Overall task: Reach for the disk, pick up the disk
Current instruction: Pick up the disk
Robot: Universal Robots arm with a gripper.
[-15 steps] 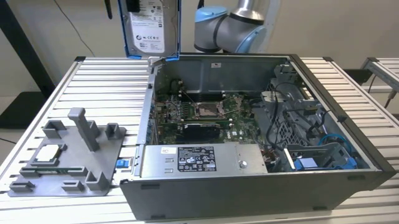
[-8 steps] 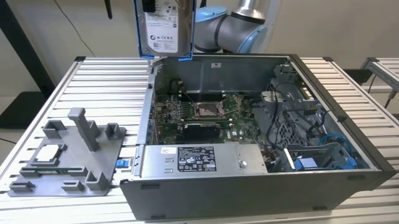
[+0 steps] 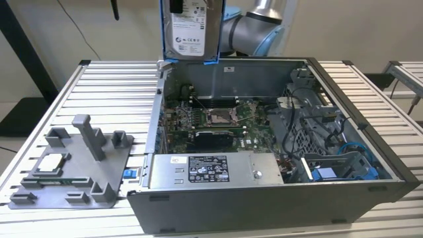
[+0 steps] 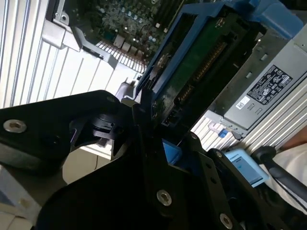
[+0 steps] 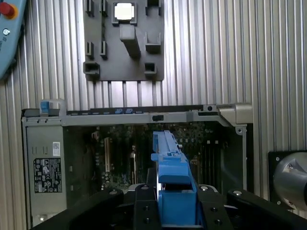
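Note:
The disk (image 3: pixel 190 29), a silver-grey drive with a white label and a blue bracket on its edges, hangs upright high above the back left corner of the open computer case (image 3: pixel 264 203). In the first wrist view my gripper (image 5: pixel 175 213) is shut on the disk (image 5: pixel 170 172), black fingers (image 5: pixel 144 211) pressing the blue bracket from both sides. The second wrist view shows the disk (image 4: pixel 201 62) from its green circuit-board side, clamped in the gripper (image 4: pixel 158 139). The disk is clear of the case.
Inside the case lie a motherboard (image 3: pixel 218 119), a power supply (image 3: pixel 211 169) and a blue bay (image 3: pixel 343 171). A grey fixture plate (image 3: pixel 73 168) carrying a small square chip (image 3: pixel 53 163) sits on the slatted table at the exterior view's left. The grey arm (image 3: pixel 258 25) stands behind the case.

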